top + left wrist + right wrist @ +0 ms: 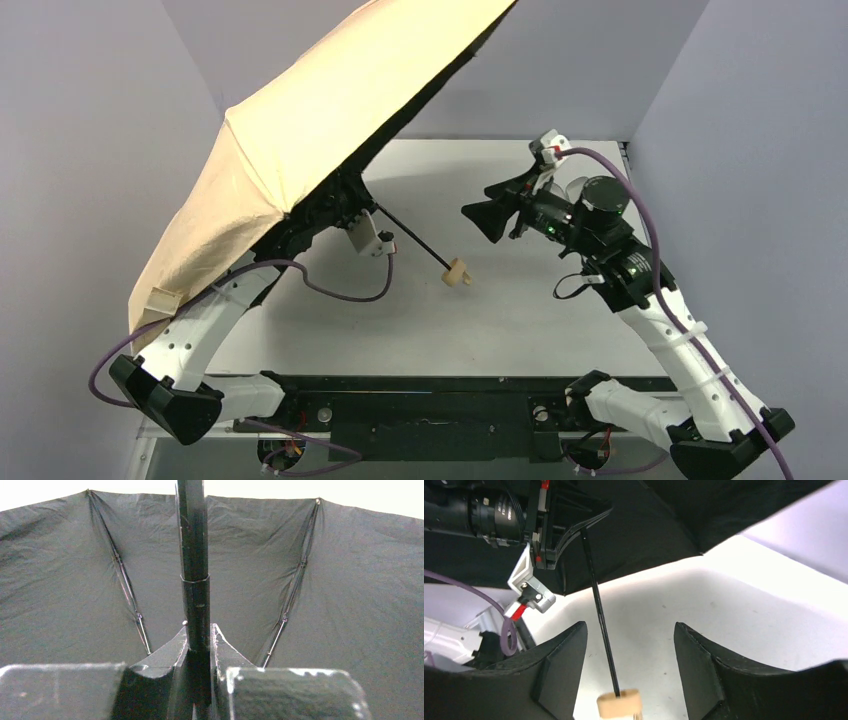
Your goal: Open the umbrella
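Open umbrella (300, 120) over white table (520, 320), grey walls (760, 100).
Its shaft (192, 555) pinched by left gripper (200, 630); right gripper (629, 630) partly open.

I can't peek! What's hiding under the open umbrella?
Under the umbrella: black lining, thin ribs, the shaft, and the left hand shut on it. From above, the fabric partly hides that hand.

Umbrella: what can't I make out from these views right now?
- Top external: the canopy runs off the top edge and shadows the left gripper.
- Left wrist: black lining fills the view; the handle knob is out of view.
- Right wrist: the knob is cut by the bottom edge; the upper end of the shaft hides behind the left gripper.
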`<state>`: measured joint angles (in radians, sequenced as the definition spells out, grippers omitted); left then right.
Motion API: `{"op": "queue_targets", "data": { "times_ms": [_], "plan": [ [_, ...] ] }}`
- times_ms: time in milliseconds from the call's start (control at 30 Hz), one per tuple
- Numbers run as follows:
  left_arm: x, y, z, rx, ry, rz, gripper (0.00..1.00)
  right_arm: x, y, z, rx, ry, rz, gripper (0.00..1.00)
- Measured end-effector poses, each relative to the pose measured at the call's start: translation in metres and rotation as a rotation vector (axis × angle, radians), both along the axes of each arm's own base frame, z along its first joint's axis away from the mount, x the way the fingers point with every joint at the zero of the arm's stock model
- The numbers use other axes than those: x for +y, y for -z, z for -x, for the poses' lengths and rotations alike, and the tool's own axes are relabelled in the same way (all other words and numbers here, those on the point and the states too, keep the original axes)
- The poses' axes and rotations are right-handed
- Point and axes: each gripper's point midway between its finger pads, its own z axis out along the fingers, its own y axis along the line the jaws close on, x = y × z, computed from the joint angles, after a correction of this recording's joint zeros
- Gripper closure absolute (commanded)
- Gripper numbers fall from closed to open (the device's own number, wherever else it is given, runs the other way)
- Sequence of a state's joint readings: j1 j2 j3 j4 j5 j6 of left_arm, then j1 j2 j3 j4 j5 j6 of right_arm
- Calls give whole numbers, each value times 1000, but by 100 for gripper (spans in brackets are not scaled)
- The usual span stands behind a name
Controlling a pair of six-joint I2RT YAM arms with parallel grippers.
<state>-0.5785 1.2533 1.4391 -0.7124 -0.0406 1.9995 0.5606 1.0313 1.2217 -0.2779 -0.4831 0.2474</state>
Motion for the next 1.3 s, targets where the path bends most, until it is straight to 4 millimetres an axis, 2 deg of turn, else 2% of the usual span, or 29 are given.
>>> {"op": "queue_targets", "data": {
  "times_ms": [67,167,333,433,533,600,633,767,867,1033,1133,1233,1267,1300],
  "plan": [
    [16,1,-9,-12,-55,-31,100,-15,-11,-1,-25,42,-14,40],
    [35,11,-25,-27,-123,-69,100,-30,-17,5,-35,75,-18,40],
    [64,56,-60,-8,-241,-152,100,-50,-14,10,-18,124,-4,40],
    [69,74,-79,-16,-286,-192,93,-60,-10,13,-6,151,10,40],
    [65,77,-85,-38,-300,-198,87,-69,-6,15,0,175,29,40],
    [56,74,-85,-56,-292,-195,77,-75,-3,16,5,197,41,40],
    [49,73,-84,-64,-281,-188,67,-79,-2,16,6,212,46,39],
    [11,79,-77,-74,-219,-150,43,-93,4,17,13,261,68,37],
    [-21,104,-67,-39,-170,-125,38,-100,6,17,15,291,80,35],
    [-70,162,-42,94,-131,-80,30,-114,14,22,23,337,122,34],
    [-94,188,-21,179,-129,-25,22,-123,18,28,21,366,150,34],
    [-112,206,8,258,-127,43,20,-131,19,35,7,384,171,34],
    [-117,214,21,290,-125,65,8,-134,20,37,0,391,178,33],
    [-121,222,35,323,-124,83,2,-137,19,41,-11,400,184,33]
  ]
}}
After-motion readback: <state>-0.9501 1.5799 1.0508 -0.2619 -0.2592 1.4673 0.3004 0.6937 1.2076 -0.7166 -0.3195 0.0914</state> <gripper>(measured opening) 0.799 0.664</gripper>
